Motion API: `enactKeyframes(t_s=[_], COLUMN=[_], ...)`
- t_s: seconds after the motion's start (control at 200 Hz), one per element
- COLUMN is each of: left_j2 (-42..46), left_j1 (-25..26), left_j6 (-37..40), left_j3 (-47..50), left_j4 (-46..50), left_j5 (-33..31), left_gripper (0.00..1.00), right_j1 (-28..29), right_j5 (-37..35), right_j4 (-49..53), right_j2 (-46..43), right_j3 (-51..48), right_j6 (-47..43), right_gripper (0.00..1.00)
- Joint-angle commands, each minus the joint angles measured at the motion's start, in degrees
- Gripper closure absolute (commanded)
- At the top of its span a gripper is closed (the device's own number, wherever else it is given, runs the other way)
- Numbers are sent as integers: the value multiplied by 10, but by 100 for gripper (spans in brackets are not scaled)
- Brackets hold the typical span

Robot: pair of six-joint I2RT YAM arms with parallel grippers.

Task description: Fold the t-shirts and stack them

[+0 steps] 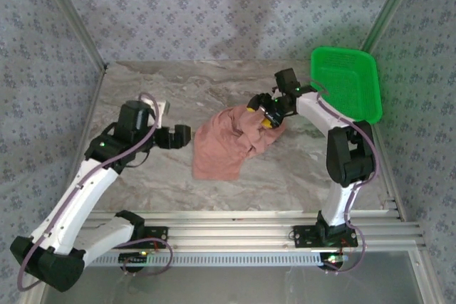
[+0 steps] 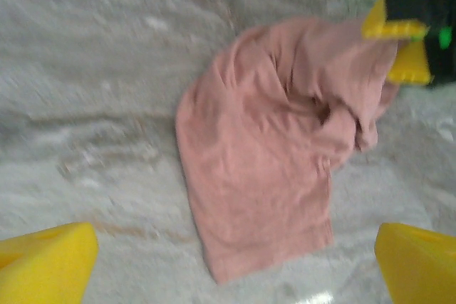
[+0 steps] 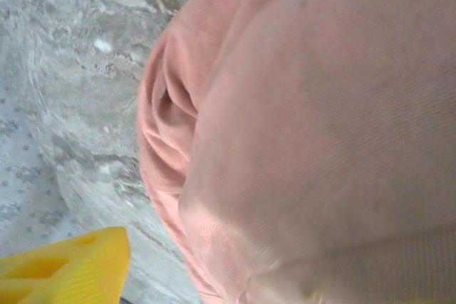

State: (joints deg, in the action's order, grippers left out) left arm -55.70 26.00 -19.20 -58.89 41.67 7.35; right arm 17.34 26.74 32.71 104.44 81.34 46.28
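Though broad enough to spread cloth flat, worktop [image 1: 164, 83]: grey marbled slab, carrying one rumpled garment near its middle.
left arm: reaches in from the near-left base, forearm angled toward the centre, wrist levelled to face the cloth. Seemingly posed to wait for a free edge.
right arm: rises from the near-right base, bends sharply at the elbow, leans back inward over the far-right side of the cloth, wrist tipped down.
t-shirt [image 1: 226, 146]: salmon-pink, bunched and creased, lying on the worktop between the two arms. Flat at the near-left, drawn up off the surface at the far-right corner. No print in sight. Probably lifted there to shake or drag the heap open. Folding not yet begun.
green basket [image 1: 347, 83]: at the far-right corner, apparently tilted, well apart from the cloth. Likely parked there to keep out of the way.
right end effector [image 1: 267, 115]: opening on a fold at the shirt's far-right edge, yellow pads [image 2: 399, 26] letting go of cloth, as far as can be judged.
left end effector [image 1: 187, 135]: spread wide and empty, fingers [image 2: 46, 261] far apart, hovering just beside the shirt's left edge without touching.
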Motion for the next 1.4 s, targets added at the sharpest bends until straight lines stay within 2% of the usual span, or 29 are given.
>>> enactKeyframes(t_s=[0.0,0.045,0.08,0.095,0.31,0.505,0.645,0.824,1.154,1.394], left_j2=[3,-4,-12,-16,-89,-151,-194,-260,-324,-381], left_j1=[9,12,15,17,50,55,59,69,86,106], left_j6=[-58,-79,-95,-101,-185,-240,-275,-286,-295,-283], left_j3=[45,66,79,83,131,155,157,135,110,74], left_j4=[60,59,58,58,23,-25,-100,-117,-139,-135], left_j5=[49,70,82,87,122,117,119,114,80,68], left_gripper=[0,2,3,3,12,24,28,34,41,61], right_j1=[-2,0,4,6,16,18,19,18,16,14], right_j5=[-49,-65,-73,-75,-87,-67,-60,-51,-42,-47], right_j4=[111,129,141,143,134,138,140,145,151,155], right_j2=[-58,-83,-103,-112,-228,-247,-252,-255,-275,-282], right_j3=[11,0,-14,-19,-120,-170,-181,-189,-195,-206], right_j6=[-97,-133,-150,-156,-186,-198,-207,-222,-228,-227], right_gripper=[17,15,2,0,0,0,0,0,0,0])
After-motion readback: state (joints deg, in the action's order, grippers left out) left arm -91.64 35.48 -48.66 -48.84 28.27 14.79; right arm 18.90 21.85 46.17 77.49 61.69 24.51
